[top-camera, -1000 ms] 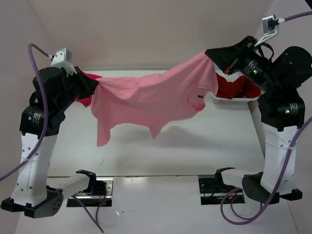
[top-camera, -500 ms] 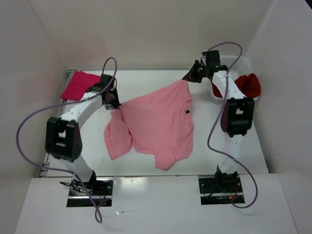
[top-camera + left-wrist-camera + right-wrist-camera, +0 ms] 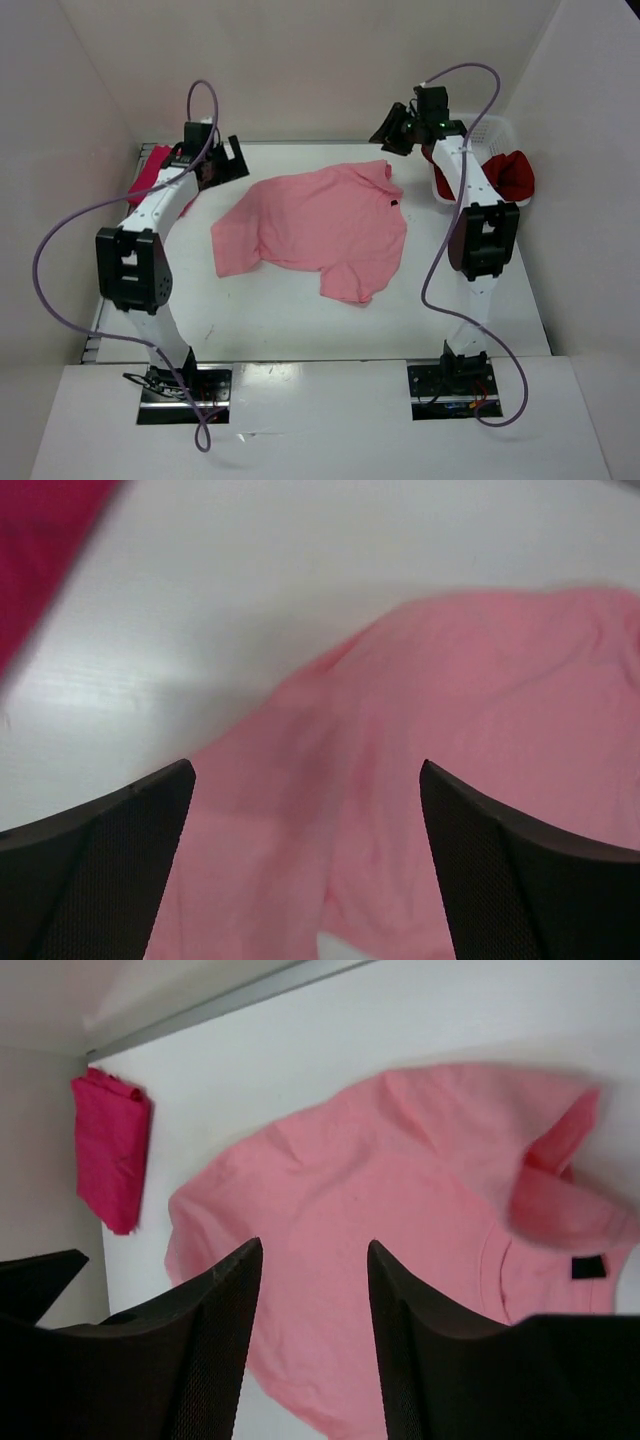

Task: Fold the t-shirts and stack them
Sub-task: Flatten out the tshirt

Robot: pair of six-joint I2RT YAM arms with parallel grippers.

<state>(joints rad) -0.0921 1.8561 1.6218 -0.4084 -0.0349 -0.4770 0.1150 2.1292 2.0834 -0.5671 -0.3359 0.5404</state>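
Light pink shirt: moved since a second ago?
Yes. The light pink shirt hung stretched between the left tool and right tool; now it lies released on the table, left of the basket.

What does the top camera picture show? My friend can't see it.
A light pink t-shirt lies spread out and rumpled on a white table. Beyond its far edge, the left gripper and right gripper are open, holding nothing.

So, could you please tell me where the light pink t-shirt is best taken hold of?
Probably the near corner, approached from above on the near side: the light pink t-shirt lies spread flat on the table, and that corner juts clear of the body.
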